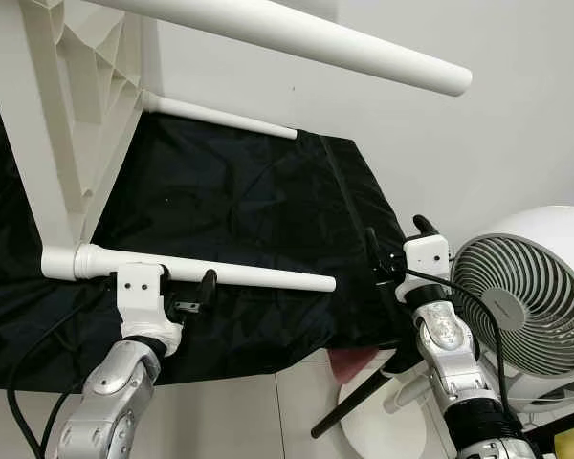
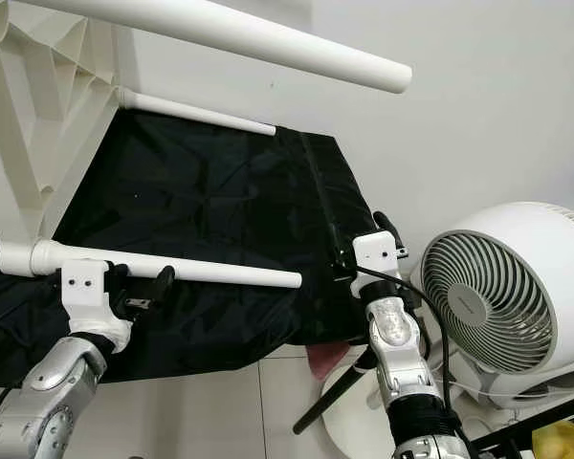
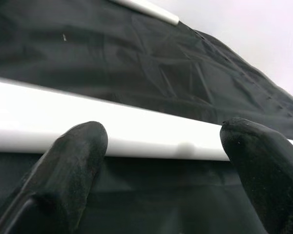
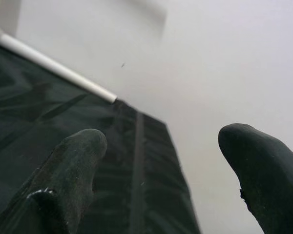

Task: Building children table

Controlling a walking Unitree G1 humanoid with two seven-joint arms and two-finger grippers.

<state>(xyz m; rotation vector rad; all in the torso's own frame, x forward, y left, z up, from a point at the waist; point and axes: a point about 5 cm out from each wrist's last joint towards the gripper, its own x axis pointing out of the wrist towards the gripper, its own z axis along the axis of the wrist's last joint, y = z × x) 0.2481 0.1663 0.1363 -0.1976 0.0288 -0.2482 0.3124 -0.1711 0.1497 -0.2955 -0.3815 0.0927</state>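
Seemingly light and stiff, the table [image 1: 53, 105] is a white moulded plastic piece lying on its side over a black cloth [image 1: 258, 210], its ribbed underside facing the robot and its legs pointing toward the right. Three legs show: a top leg [image 1: 297, 38], a far leg [image 1: 220, 117], and a near leg [image 1: 220, 271] seated in its corner socket. Smooth, round, tapered plastic is likely slippery, so the best hold is judged to be close to the socket, where the leg is thickest and the frame resists twisting.

Left gripper [image 1: 187, 292]: raised under the near leg just right of the socket. In the left wrist view its fingers [image 3: 73, 161] stand apart, with the leg crossing just beyond their tips; contact cannot be confirmed, and nothing is clamped.

Right gripper [image 1: 397, 251]: held up at the cloth's right edge, near a white fan [image 1: 531, 287]; fingers [image 4: 73, 165] apart, holding nothing.
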